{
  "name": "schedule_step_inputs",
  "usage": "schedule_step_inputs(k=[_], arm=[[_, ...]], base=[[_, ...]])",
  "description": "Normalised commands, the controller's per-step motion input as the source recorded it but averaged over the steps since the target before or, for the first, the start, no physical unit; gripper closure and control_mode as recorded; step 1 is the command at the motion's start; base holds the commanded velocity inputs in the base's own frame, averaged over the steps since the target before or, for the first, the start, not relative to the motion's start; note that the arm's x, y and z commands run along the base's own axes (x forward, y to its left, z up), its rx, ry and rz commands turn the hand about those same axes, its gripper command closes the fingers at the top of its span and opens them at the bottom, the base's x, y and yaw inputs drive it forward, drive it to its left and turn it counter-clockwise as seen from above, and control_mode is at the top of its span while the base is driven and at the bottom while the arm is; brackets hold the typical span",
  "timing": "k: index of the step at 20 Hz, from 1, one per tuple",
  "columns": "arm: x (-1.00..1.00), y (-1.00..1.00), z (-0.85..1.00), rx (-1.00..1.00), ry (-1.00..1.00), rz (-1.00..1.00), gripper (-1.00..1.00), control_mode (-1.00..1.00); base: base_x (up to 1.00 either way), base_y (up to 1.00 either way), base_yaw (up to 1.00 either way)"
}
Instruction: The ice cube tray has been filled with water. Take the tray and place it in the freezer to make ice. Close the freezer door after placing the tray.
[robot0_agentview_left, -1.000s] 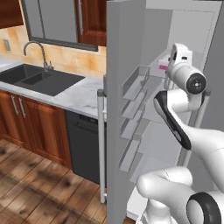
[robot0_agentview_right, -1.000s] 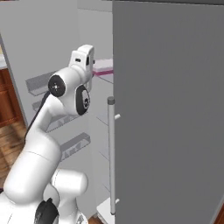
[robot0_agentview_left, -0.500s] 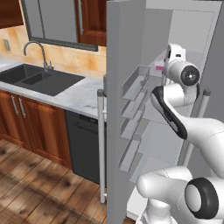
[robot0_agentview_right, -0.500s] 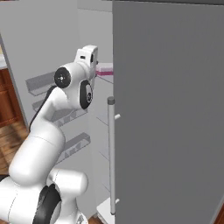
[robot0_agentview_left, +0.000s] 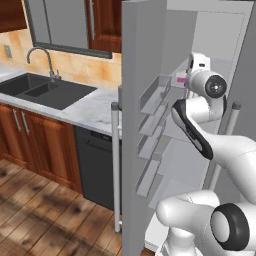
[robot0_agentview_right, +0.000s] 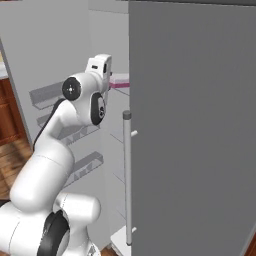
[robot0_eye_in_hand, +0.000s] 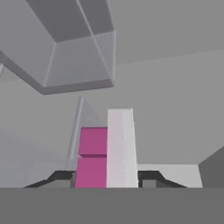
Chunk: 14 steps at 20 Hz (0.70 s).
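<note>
End effector (robot0_eye_in_hand: 107, 177) pinches the ice cube tray (robot0_eye_in_hand: 119, 148) at six o'clock in the hand view, inside the freezer (robot0_agentview_left: 210, 45), freezer door (robot0_agentview_left: 131, 125) swung wide.

Tray inside the open freezer, kitchen run to its left.
The ice cube tray (robot0_eye_in_hand: 120, 148) sits between the gripper (robot0_eye_in_hand: 107, 177) fingers inside the freezer (robot0_agentview_left: 200, 145). The freezer door (robot0_agentview_left: 131, 150) stands open left of it; left of that door come the dishwasher (robot0_agentview_left: 97, 167), countertop (robot0_agentview_left: 92, 111) and sink (robot0_agentview_left: 42, 90).
</note>
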Motion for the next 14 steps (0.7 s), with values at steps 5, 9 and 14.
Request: schedule_step_inputs(k=[5,9,14], arm=[[0.16,-0.03,-0.21,0.00,0.08,0.00,1.00,-1.00],[0.29,-0.14,-0.15,0.00,0.14,0.00,1.00,-1.00],[0.45,-0.21,-0.21,0.00,0.17,0.00,1.00,-1.00]], base=[[0.00,0.00,0.00],[0.00,0.00,0.00],[0.00,0.00,0.00]])
